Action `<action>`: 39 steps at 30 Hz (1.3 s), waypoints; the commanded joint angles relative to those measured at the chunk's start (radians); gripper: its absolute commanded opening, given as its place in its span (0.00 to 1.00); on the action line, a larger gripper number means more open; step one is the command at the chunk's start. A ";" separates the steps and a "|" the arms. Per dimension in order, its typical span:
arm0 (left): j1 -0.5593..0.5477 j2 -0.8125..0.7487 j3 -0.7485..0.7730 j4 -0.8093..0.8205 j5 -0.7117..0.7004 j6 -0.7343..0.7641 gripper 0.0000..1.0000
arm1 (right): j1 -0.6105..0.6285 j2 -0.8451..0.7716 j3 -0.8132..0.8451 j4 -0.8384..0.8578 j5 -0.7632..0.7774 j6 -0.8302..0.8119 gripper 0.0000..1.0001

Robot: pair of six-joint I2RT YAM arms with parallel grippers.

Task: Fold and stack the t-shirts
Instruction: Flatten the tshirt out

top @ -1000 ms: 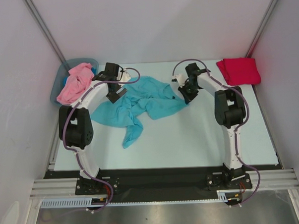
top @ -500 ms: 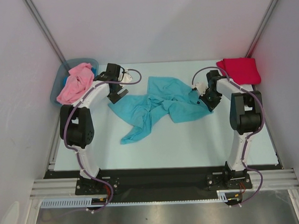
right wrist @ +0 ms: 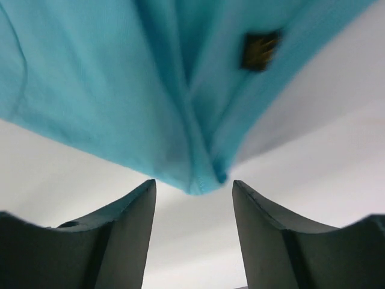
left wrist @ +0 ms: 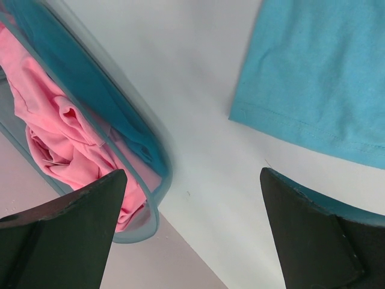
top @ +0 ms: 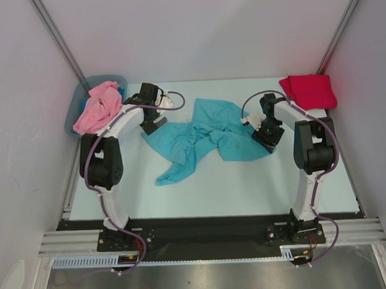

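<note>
Since a second ago the right arm has swung toward the right edge, dragging the teal t-shirt (top: 202,134) across the bench (top: 246,187), and its jaws have since parted.

From above, the teal shirt lies crumpled and spread across the middle of the pale bench, toward the back. The right gripper (top: 267,137) sits at its right end. The left gripper (top: 152,124) hangs just beside its left end. A folded red t-shirt (top: 308,91) rests at the back right corner. A pink t-shirt (top: 96,107) spills from a grey-blue bin (top: 73,118) at the back left corner. Plain pale walls close in three sides, with a metal post slanting up on either side.

The left wrist view shows that gripper (left wrist: 191,229) wide open over bare surface, gripping nothing, between the bin (left wrist: 150,201) holding the pink shirt (left wrist: 54,138) and a hemmed edge of teal cloth (left wrist: 325,78).

The right wrist view shows the fingers (right wrist: 114,241) apart, the gripper (right wrist: 194,198) open. A bunched tip of the teal shirt (right wrist: 120,90), with a dark label (right wrist: 260,49), lies at the gap, unpinched.
</note>
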 commanded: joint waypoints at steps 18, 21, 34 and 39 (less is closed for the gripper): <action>-0.058 0.166 0.186 -0.006 0.095 -0.088 1.00 | 0.127 0.422 0.812 0.102 -0.159 0.338 0.58; -0.058 0.174 0.189 -0.009 0.103 -0.094 0.99 | 0.140 0.450 0.813 0.116 -0.163 0.352 0.56; -0.068 0.226 0.200 -0.045 0.129 -0.129 0.49 | 0.155 0.490 0.816 0.126 -0.140 0.364 0.56; -0.068 0.260 0.220 -0.100 0.158 -0.143 0.58 | 0.149 0.487 0.813 0.129 -0.122 0.356 0.56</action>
